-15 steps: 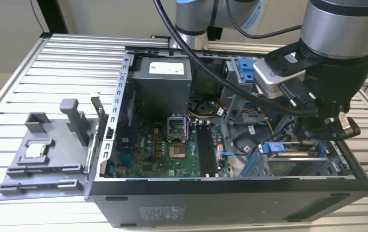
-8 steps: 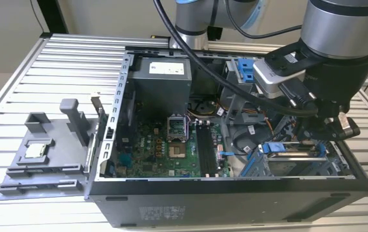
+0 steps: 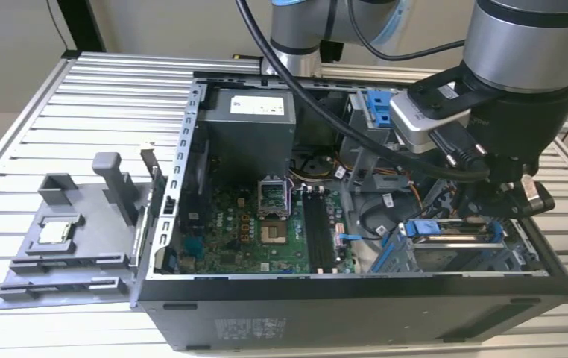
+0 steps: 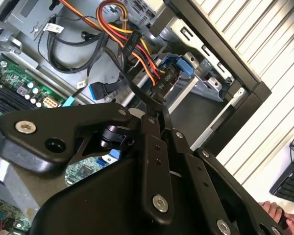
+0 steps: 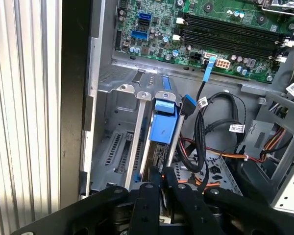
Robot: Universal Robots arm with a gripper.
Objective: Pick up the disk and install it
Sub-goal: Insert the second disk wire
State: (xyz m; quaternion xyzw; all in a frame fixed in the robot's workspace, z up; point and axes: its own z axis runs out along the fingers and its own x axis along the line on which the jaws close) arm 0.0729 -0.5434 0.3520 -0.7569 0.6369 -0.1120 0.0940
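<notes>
Already the disk (image 5: 162, 128) stands on edge in its bay, blue end up, the jaws shut above it.

Ribbed aluminium table (image 3: 85, 97) — beige wall (image 3: 165, 22) behind.

Table: slatted metal top (image 3: 95, 89), ribs running across.
On it: open black computer case (image 3: 364, 298) at centre.
Beside case: grey fixture tray (image 3: 60, 246), toward the exterior view's left.

open computer case (image 3: 364, 298), motherboard (image 3: 264, 224), grey fixture (image 3: 65, 246)
</notes>
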